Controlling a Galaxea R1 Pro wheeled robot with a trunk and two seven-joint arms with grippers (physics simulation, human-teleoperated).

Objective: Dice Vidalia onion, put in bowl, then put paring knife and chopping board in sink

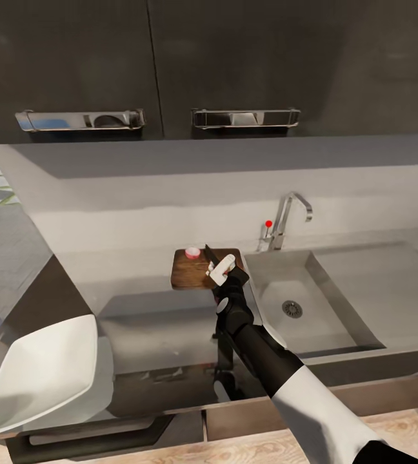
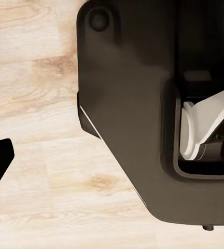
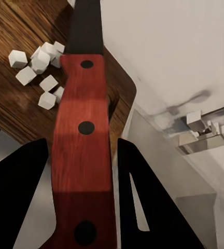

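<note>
Bowl (image 1: 41,377) sits empty at the counter's (image 1: 138,264) left end, awaiting the dice. Chopping board (image 1: 193,274) lies beside the sink (image 1: 338,283), carrying a pinkish Vidalia onion (image 1: 192,252) piece and white cubes (image 3: 42,70). Right end effector (image 1: 225,274) grasps the paring knife (image 3: 83,155) over the board for cutting. Sink basin holds nothing. Left end effector holds nothing.
</note>
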